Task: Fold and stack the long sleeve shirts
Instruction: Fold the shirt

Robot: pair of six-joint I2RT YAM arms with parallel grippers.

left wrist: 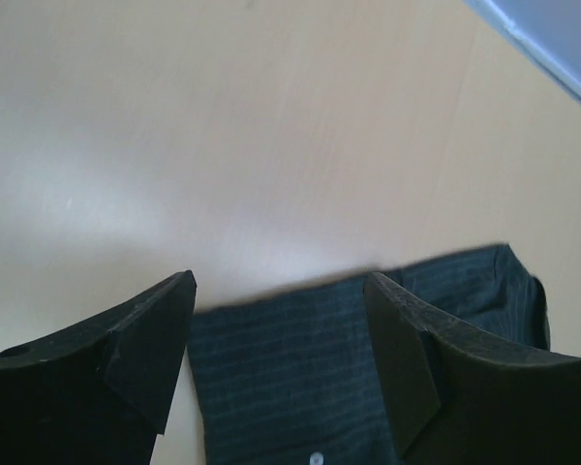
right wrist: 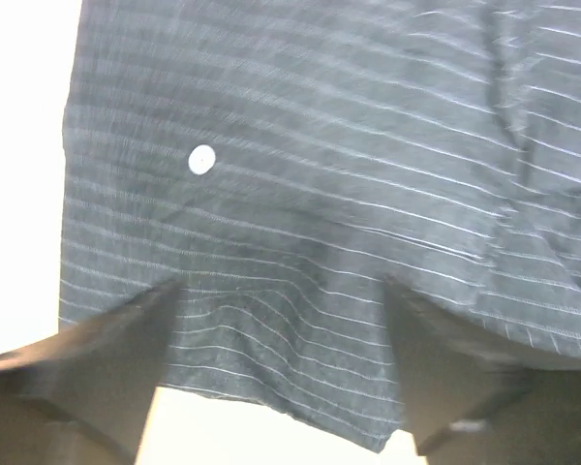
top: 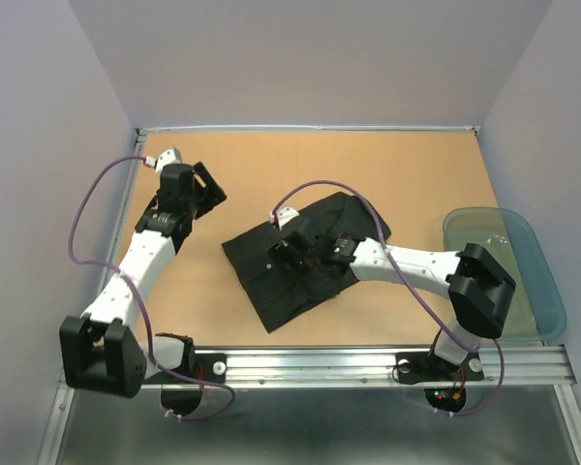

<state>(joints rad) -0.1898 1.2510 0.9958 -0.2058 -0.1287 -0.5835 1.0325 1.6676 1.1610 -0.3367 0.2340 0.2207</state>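
One long sleeve shirt (top: 271, 291), black with fine pale pinstripes, lies folded into a rough rectangle in the middle of the table (top: 416, 174). My right gripper (top: 289, 254) is low over the shirt's middle. In the right wrist view the gripper (right wrist: 281, 286) is open, its fingers (right wrist: 126, 358) spread above the striped cloth (right wrist: 320, 145), which puckers slightly between them near a white button (right wrist: 201, 160). My left gripper (top: 208, 189) is open and empty above bare table, left of the shirt. In the left wrist view the gripper (left wrist: 281, 281) frames the shirt's edge (left wrist: 290, 368) at a distance.
A translucent teal tray (top: 508, 271) sits at the table's right edge, beside the right arm's elbow. A metal rail (top: 368, 363) runs along the near edge. Grey walls close in the left, back and right sides.
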